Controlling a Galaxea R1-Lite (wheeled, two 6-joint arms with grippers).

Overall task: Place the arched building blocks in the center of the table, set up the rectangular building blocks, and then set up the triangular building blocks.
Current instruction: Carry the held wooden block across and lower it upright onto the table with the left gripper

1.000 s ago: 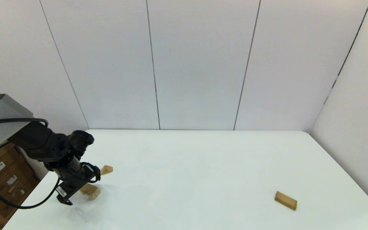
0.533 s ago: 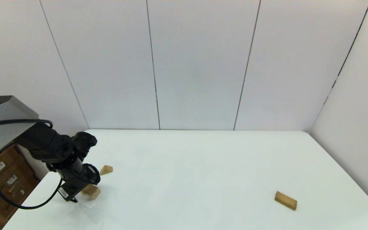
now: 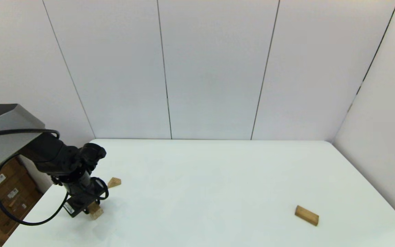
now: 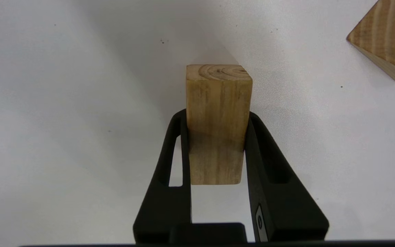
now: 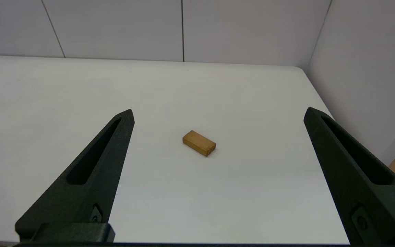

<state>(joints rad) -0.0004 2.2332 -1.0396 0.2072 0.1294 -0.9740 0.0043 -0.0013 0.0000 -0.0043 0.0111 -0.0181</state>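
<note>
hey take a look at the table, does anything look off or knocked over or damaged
Nothing stands out. The left gripper is shut on the arched block at the table's near left, the triangular block lies just beyond it, and the rectangular block lies flat at the near right. No damage shows.

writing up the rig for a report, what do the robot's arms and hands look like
The left arm is matte black past a grey upper shell, with a looping black cable and a small white label near the wrist. The left hand and right hand each have two long, tapering black fingers with slotted cut-outs. The right arm itself is out of view.
</note>
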